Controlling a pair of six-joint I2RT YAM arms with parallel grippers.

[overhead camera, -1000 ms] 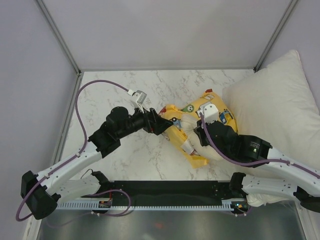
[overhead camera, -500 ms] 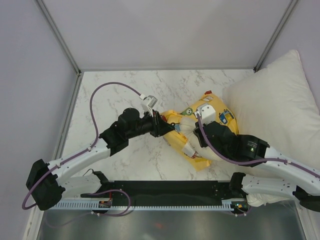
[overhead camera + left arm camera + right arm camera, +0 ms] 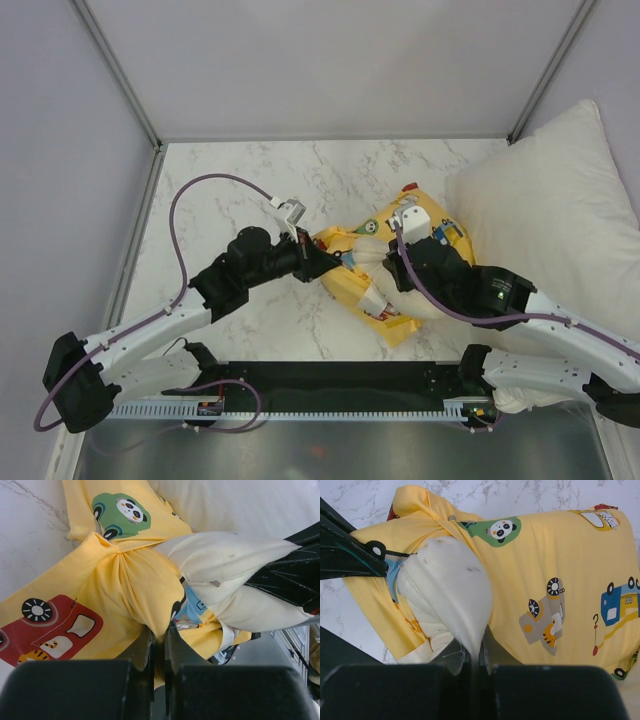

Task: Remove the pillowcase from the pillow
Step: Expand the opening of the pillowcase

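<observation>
The yellow pillowcase (image 3: pixel 345 280) with cartoon vehicles lies crumpled mid-table, also filling the left wrist view (image 3: pixel 125 580) and the right wrist view (image 3: pixel 560 570). The cream pillow (image 3: pixel 372 250) bulges out of its opening (image 3: pixel 220 560) (image 3: pixel 447 585). My left gripper (image 3: pixel 325 262) (image 3: pixel 159 637) is shut on a bunched fold of the pillowcase at its left edge. My right gripper (image 3: pixel 388 272) (image 3: pixel 474 652) is shut on a pinched corner of the pillow, reaching in from the right. The two grippers face each other across the bundle.
A much larger white pillow (image 3: pixel 560 200) leans at the right side of the marble table (image 3: pixel 250 190). Frame posts (image 3: pixel 118 70) rise at the back corners. A black rail (image 3: pixel 330 375) with the arm bases runs along the near edge.
The left gripper has gone from open to shut on the pillowcase's left edge after moving in toward it. The right gripper has kept its hold on the pillow.
</observation>
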